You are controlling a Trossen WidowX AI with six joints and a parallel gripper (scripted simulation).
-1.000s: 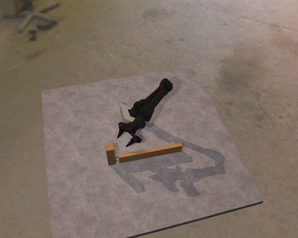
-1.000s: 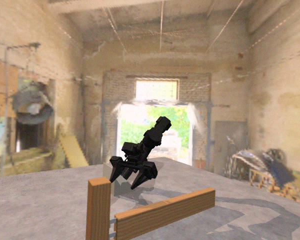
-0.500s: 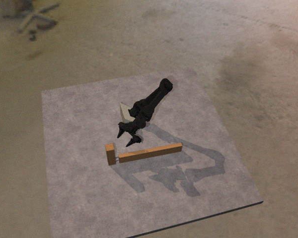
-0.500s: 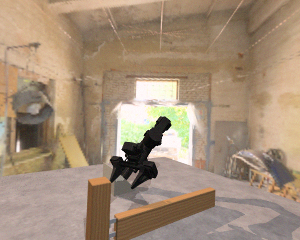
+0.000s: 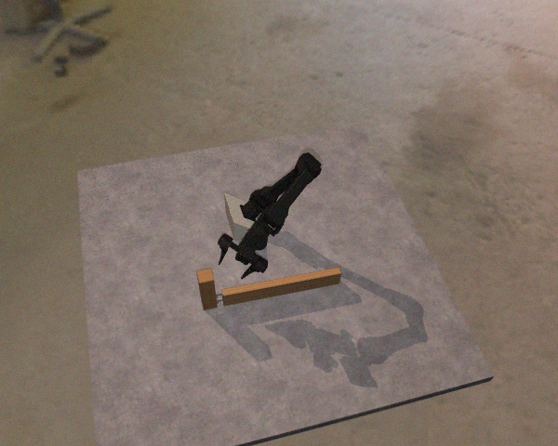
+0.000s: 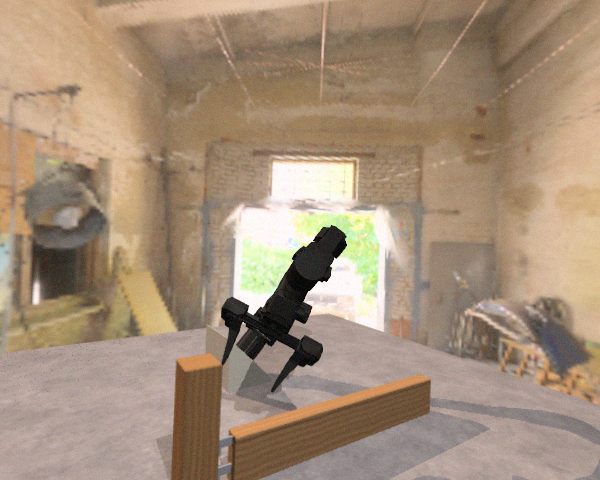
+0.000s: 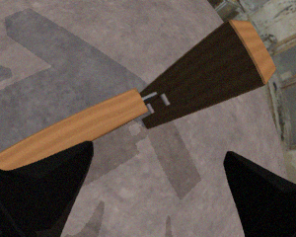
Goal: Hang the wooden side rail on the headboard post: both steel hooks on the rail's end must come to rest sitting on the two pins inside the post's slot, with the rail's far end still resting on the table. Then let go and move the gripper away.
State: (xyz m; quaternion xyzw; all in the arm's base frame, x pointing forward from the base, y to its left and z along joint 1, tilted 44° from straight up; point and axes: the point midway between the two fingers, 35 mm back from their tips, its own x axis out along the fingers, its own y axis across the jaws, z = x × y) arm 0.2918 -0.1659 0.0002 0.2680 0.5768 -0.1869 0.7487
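Observation:
The wooden headboard post point(image 5: 206, 290) point(image 6: 197, 418) point(image 7: 207, 74) stands upright. The wooden side rail point(image 5: 282, 286) point(image 6: 331, 434) point(image 7: 79, 125) lies lengthwise beside it, separated from it by a small gap. Its far end appears to rest on the table. Two steel hooks point(image 6: 225, 441) bridge the gap from the rail's end to the post's face; in the wrist view they reach the dark slot low on the post. Whether they sit on the pins cannot be told. My gripper point(image 5: 231, 270) point(image 6: 248, 377) point(image 7: 161, 154) is wide open and empty, above and behind the rail, apart from rail and post.
A pale, wedge-like block point(image 5: 238, 216) point(image 6: 233, 367) stands behind the gripper, partly hidden by the arm. The grey table point(image 5: 139, 346) point(image 6: 73, 392) carries the shadows of the arm, rail and post. Its front edge shows in the top view.

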